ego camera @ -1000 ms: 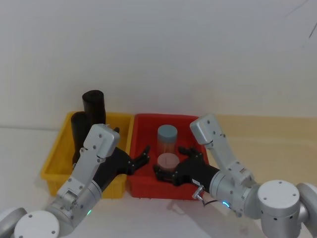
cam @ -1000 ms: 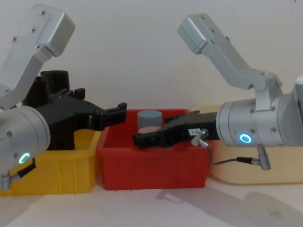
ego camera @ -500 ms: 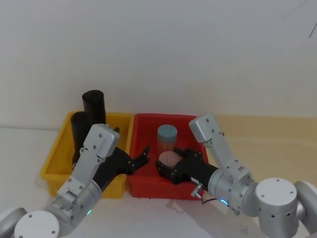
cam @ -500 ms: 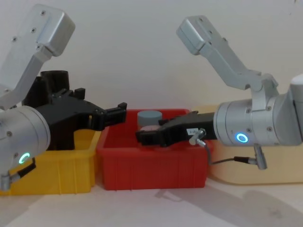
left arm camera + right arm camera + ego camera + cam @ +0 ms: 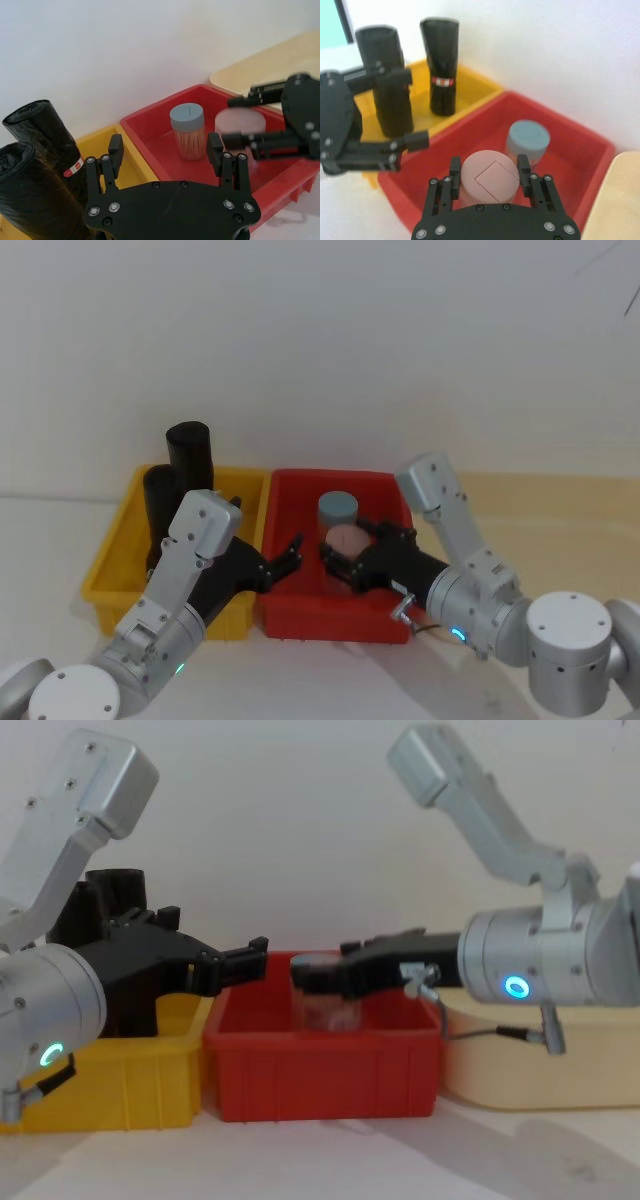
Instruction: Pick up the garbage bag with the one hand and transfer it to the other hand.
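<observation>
Before a white wall (image 5: pixel 320 340), the right end effector (image 5: pixel 345 555) is gripping a pink-lidded clear jar (image 5: pixel 343 539), lifting it in the red bin, with the open left end effector (image 5: pixel 290 552) at nine o'clock.

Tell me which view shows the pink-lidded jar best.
Right wrist view: the pink-lidded jar sits centred in the right gripper, lid fully shown. Head view shows the lid smaller; left wrist, part of it; chest, its side.

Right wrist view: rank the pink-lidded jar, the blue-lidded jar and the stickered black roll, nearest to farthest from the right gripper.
1. pink-lidded jar, between the right gripper's jaws, in the red bin.
2. blue-lidded jar, just beyond it in the same bin.
3. stickered black roll, farther off, upright in the yellow bin.
</observation>
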Robot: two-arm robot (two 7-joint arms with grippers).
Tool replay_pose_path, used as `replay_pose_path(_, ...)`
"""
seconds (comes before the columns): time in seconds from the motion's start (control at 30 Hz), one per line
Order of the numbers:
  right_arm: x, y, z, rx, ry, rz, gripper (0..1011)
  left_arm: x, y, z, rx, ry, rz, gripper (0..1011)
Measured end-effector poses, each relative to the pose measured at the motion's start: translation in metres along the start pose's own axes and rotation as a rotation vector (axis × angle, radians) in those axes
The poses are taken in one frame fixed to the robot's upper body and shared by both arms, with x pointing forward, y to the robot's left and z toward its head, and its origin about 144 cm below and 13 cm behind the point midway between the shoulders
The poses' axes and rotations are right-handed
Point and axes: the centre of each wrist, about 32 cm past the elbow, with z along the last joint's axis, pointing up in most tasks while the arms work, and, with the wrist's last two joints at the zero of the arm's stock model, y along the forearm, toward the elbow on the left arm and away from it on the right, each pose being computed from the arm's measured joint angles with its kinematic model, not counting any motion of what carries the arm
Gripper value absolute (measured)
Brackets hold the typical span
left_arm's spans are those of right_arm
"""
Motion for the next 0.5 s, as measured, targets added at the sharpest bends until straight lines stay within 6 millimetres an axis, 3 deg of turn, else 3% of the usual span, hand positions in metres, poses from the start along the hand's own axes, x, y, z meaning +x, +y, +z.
replay_pose_path(0.5, 0.027, -0.019, 0.038, 0.185, -0.012, -0.133, 664, 0.000, 0.000, 0.000, 0.000, 0.000, 0.000, 1001)
